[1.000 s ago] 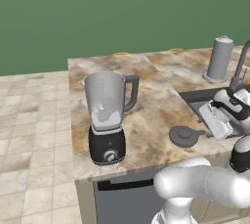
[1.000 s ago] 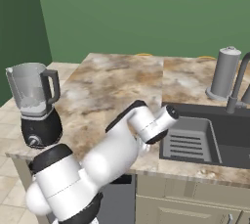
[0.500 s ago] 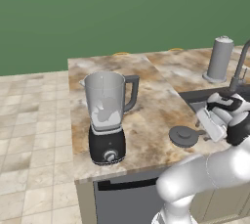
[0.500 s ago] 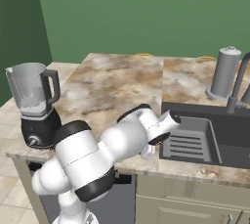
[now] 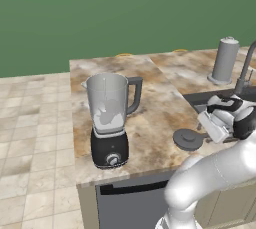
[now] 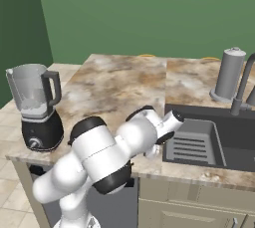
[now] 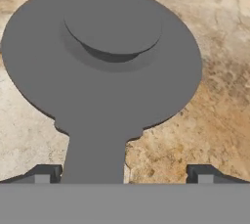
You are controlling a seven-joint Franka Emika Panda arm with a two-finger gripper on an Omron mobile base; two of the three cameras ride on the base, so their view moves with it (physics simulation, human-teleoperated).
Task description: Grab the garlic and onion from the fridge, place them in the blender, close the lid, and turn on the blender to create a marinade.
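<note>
Your gripper (image 7: pixel 124 173) hangs fully open and empty just above the lid (image 7: pixel 97 56), right of the blender (image 5: pixel 111 118).

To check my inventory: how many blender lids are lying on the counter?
1: the lid lies flat on the counter, right of the blender, near the sink.

Bare counter (image 5: pixel 160 105) separates lid (image 5: pixel 187 138) from blender (image 5: pixel 111 118); the sink (image 6: pixel 209 140) drops off just beside the lid.
</note>
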